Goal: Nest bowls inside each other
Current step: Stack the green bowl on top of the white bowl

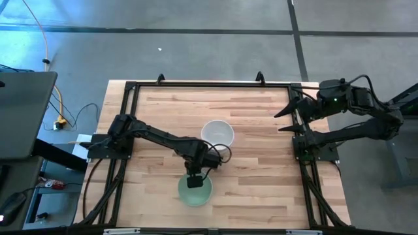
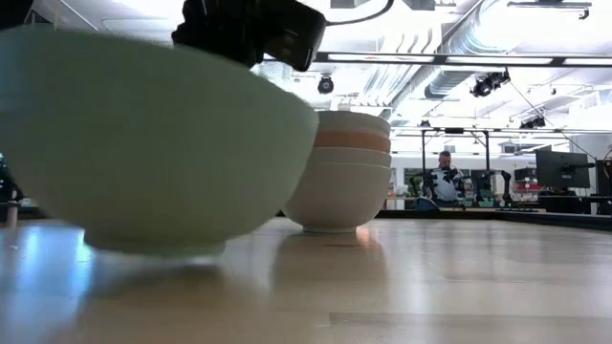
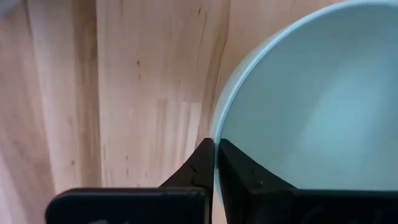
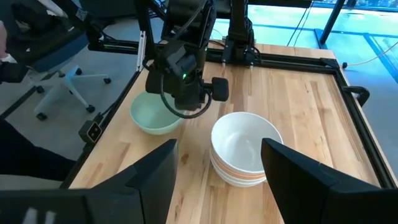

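the mint green bowl (image 1: 195, 191) is held just above the wooden table (image 1: 255, 170), near the front edge and a bit left of the middle. the left end effector (image 1: 194, 181) is right at the far rim of this bowl. its two fingers (image 3: 198, 167) are pinched on the rim, one finger outside the bowl and one inside, with the thin rim between them. in the low view the green bowl (image 2: 143, 143) is tilted and a little off the table.

just behind it, toward the far side and a little to the right, stands a stack of bowls (image 1: 217, 134). a white bowl is on top, and an orange bowl (image 2: 352, 139) peeks out in the stack. the stack and the green bowl are close but apart.

the right end effector (image 1: 287, 119) waits at the far right edge of the table, well away from the bowls, with its fingers spread apart.

a person (image 2: 443, 178) sits far back in the room.
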